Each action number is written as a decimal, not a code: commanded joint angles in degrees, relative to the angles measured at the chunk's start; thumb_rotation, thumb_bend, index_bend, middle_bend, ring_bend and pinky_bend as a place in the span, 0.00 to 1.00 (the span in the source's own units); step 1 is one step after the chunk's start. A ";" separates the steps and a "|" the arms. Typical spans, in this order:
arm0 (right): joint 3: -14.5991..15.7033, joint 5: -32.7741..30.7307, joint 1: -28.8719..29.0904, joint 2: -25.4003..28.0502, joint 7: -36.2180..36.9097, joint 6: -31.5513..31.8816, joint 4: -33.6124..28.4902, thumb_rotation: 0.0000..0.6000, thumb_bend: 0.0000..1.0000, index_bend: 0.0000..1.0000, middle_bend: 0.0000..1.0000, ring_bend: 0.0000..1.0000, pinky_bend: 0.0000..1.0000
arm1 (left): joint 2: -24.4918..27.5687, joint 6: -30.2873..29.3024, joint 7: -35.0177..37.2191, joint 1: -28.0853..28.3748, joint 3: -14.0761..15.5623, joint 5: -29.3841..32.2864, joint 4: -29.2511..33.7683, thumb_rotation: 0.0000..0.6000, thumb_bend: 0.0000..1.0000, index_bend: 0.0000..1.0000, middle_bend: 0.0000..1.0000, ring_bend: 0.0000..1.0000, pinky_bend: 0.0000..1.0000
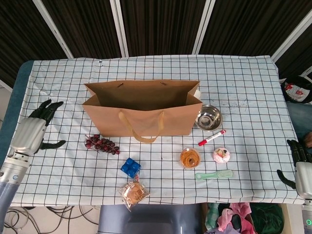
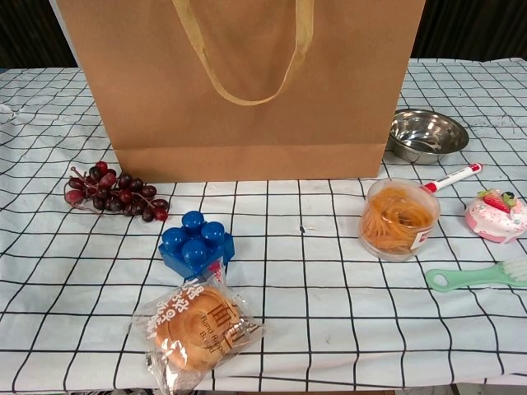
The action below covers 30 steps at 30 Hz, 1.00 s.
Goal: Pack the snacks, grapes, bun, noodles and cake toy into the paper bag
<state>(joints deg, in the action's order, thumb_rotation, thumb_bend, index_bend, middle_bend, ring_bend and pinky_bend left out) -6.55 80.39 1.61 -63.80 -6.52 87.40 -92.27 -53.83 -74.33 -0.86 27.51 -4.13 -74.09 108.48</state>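
The left hand [image 1: 33, 130] hovers at the bench's [image 1: 243, 78] left edge, fingers spread, holding nothing. The right hand [image 1: 298, 168] sits at the right edge, empty, fingers slightly apart. The paper bag [image 1: 142, 108] stands upright and open mid-bench; its contents cannot be seen. Grapes [image 2: 114, 191] lie by its front left corner, the wrapped bun [image 2: 196, 326] at the front edge in front of a blue block [image 2: 196, 243]. The noodles cup [image 2: 398, 218] and cake toy [image 2: 496, 214] sit right of centre, near a steel bowl [image 2: 425, 134].
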 commanded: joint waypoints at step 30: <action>-0.15 -0.07 -0.10 0.54 1.67 -0.13 -0.08 1.00 0.19 0.08 0.09 0.19 0.25 | -30.02 21.11 5.68 6.65 0.18 -0.91 -33.02 1.00 0.14 0.21 0.25 0.11 0.20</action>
<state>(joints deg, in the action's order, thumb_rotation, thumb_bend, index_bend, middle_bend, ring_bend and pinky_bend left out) -6.70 80.32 1.51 -63.26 -4.85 87.27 -92.35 -83.54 -53.46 5.13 33.89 -3.73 -75.09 75.65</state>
